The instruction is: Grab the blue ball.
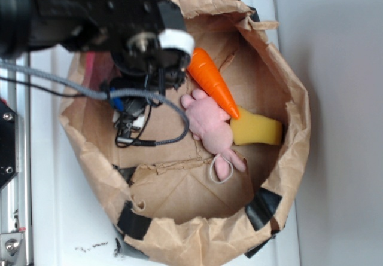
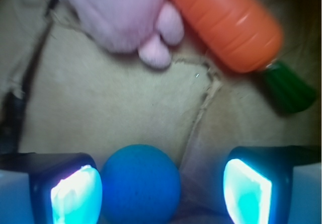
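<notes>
The blue ball [image 2: 141,183] lies on the brown paper floor between my jaws, close against the left pad [image 2: 75,196], with a gap to the right pad [image 2: 249,191]. My gripper [image 2: 161,194] is open around it. In the exterior view my gripper [image 1: 128,107] reaches down into the left part of the paper bag, and the arm hides most of the ball there.
A pink plush toy [image 1: 209,122] [image 2: 115,12] and an orange toy carrot [image 1: 212,80] [image 2: 226,22] lie just beyond the gripper. A yellow sponge [image 1: 257,130] sits to the right. The crumpled bag wall [image 1: 293,110] rings everything.
</notes>
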You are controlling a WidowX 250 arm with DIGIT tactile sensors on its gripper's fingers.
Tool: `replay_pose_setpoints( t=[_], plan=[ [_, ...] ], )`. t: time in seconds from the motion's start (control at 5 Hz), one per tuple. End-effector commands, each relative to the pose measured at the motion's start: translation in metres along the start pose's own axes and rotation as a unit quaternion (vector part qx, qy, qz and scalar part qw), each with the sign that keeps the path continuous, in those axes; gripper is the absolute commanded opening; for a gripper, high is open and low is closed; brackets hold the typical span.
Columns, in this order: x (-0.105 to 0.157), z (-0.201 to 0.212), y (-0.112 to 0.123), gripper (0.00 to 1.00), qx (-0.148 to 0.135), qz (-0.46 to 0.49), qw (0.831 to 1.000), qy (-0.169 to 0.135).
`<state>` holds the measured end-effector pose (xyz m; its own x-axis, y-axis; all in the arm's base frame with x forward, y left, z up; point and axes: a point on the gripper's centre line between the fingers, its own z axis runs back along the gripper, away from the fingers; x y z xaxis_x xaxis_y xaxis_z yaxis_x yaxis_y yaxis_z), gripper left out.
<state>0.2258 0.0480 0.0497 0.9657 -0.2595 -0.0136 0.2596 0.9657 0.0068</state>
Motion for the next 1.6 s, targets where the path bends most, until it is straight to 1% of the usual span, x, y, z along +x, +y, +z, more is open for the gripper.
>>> replay_pose_setpoints(
  t=[0.0, 0.2, 0.4, 0.6, 1.0, 1.2, 1.4],
  plan=[
    [0.008, -0.012, 0.001, 1.00, 0.017, -0.015, 0.999, -0.023],
    [0.001, -0.015, -0.001, 1.00, 0.025, -0.006, 0.999, -0.029],
    [0.001, -0.013, 0.000, 0.00, 0.036, 0.030, 0.998, -0.039],
    [-0.004, -0.013, -0.002, 0.00, 0.028, 0.040, 0.998, -0.043],
    [-0.002, -0.014, -0.002, 0.00, 0.024, 0.045, 0.998, -0.045],
    [-0.006, -0.001, -0.010, 0.00, -0.015, 0.047, 0.998, -0.037],
    [0.008, 0.049, -0.017, 0.00, -0.075, 0.102, 0.987, -0.098]
  ],
)
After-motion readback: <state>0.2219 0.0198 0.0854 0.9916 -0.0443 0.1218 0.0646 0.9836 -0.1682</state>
